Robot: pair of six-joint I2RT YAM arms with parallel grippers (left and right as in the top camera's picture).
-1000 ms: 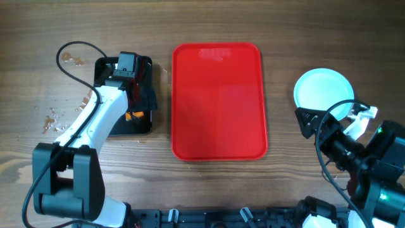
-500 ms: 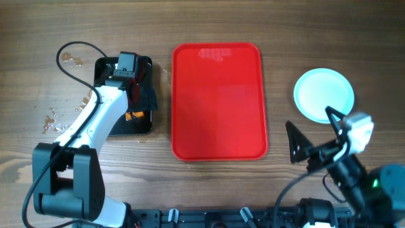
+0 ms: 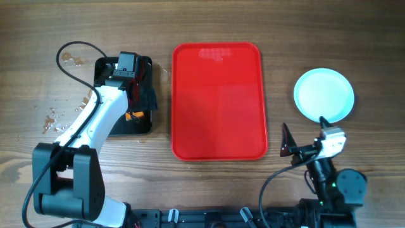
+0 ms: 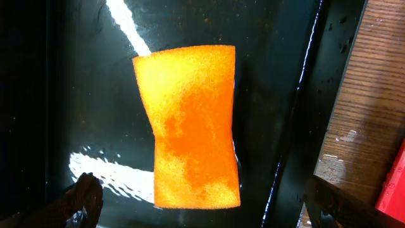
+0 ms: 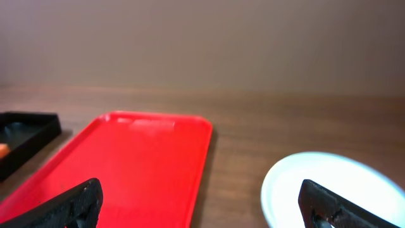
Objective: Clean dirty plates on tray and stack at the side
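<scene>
The red tray (image 3: pixel 218 101) lies in the middle of the table with nothing on it; it also fills the lower left of the right wrist view (image 5: pixel 126 164). The pale blue-white plates (image 3: pixel 324 95) rest on the wood to its right, showing from above as one round disc, with a white rim (image 5: pixel 329 190) at the right wrist view's lower right. My right gripper (image 3: pixel 305 136) (image 5: pixel 202 206) hovers open and empty near the front edge, between tray and plates. My left gripper (image 3: pixel 140 95) (image 4: pixel 205 202) stands open over an orange sponge (image 4: pixel 190 126), not gripping it.
The sponge lies in a wet black tray (image 3: pixel 120 126) (image 4: pixel 82 95) left of the red tray, whose corner shows at far left in the right wrist view (image 5: pixel 25 136). Small crumbs or droplets (image 3: pixel 54 117) dot the wood at far left. A black cable (image 3: pixel 69 54) loops above the left arm.
My right arm has turned its open gripper and lowered it a little. The left arm, sponge and tray have not moved.
</scene>
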